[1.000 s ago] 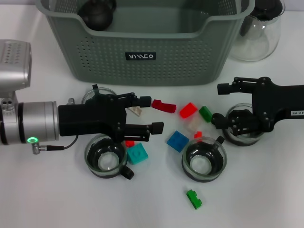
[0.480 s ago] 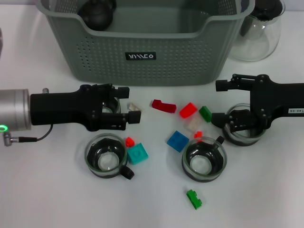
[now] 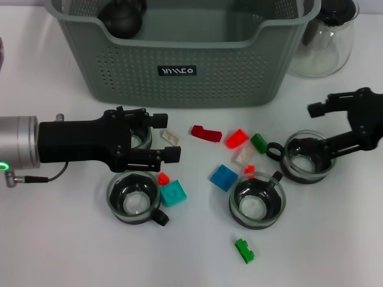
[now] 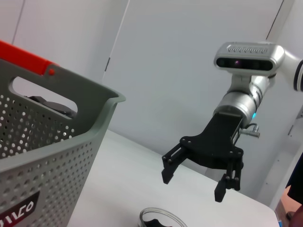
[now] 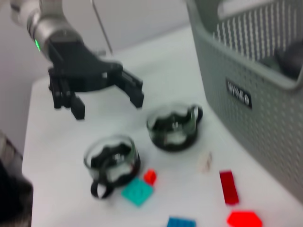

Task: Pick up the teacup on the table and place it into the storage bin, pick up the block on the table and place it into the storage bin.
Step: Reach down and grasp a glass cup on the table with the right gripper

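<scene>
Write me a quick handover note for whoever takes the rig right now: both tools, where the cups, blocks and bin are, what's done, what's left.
Left tool: open, empty, over the cup nearest the bin.
Right tool: open, empty, over the right-hand cup.
Storage bin: at the back, holding one dark round item I cannot identify.
On the table: four glass cups, including the front-left cup and front-right cup. Blocks lie scattered between them, including a dark red block, blue block, teal block and green block.
Done: nothing clearly binned.
Left: all the cups and blocks.
</scene>
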`<state>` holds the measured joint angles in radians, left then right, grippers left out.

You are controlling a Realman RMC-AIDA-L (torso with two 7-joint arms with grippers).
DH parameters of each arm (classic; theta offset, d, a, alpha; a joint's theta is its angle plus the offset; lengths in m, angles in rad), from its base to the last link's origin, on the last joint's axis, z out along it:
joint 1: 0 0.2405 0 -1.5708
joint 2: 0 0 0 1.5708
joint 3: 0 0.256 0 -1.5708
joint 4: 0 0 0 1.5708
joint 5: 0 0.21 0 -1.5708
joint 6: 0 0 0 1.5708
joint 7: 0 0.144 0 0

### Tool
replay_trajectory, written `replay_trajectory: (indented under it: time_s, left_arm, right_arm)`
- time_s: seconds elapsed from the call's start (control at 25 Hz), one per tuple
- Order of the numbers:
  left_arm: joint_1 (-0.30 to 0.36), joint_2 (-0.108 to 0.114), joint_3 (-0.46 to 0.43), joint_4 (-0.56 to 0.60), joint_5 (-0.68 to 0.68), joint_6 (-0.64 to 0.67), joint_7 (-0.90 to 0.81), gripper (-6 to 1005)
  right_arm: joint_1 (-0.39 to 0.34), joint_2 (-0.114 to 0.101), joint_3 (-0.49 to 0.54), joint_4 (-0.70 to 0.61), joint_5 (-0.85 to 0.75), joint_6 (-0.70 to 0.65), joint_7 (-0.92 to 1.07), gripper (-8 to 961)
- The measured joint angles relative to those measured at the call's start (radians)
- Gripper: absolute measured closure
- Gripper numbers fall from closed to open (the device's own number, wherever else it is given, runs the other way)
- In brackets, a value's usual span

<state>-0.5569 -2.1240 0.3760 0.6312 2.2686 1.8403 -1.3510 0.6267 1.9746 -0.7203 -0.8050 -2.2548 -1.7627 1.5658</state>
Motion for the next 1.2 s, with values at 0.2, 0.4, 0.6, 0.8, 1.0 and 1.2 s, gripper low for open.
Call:
replay_trajectory:
  time_s: [0.2, 0.4, 0.6, 0.8, 1.0, 1.2]
  left_arm:
    - [0.001, -0.011, 0.0, -0.003, -0.013, -0.003, 0.001, 126]
    - [0.007, -0.017, 0.0, -0.011, -0.033, -0.005, 0.001, 126]
    - [0.018, -0.021, -0.002, -0.015, -0.05, -0.015, 0.001, 126]
    - [0.021, -0.025, -0.002, -0.016, -0.051, -0.027, 0.001, 126]
    - [0.021, -0.027, -0.002, -0.028, -0.051, -0.042, 0.001, 126]
    - [0.024, -0.027, -0.002, -0.03, -0.051, -0.046, 0.001, 126]
  right_arm:
    - [0.032, 0.007, -0.034, -0.134, -0.121, -0.059, 0.126, 11]
    - [0.08, 0.016, -0.079, -0.166, -0.221, -0.091, 0.174, 12]
    - [0.115, 0.038, -0.138, -0.166, -0.305, -0.087, 0.175, 11]
    - [0.139, 0.078, -0.191, -0.181, -0.391, -0.078, 0.182, 46]
    - [0.158, 0.112, -0.239, -0.181, -0.45, -0.027, 0.191, 90]
    - [0.162, 0.122, -0.309, -0.177, -0.468, 0.037, 0.218, 132]
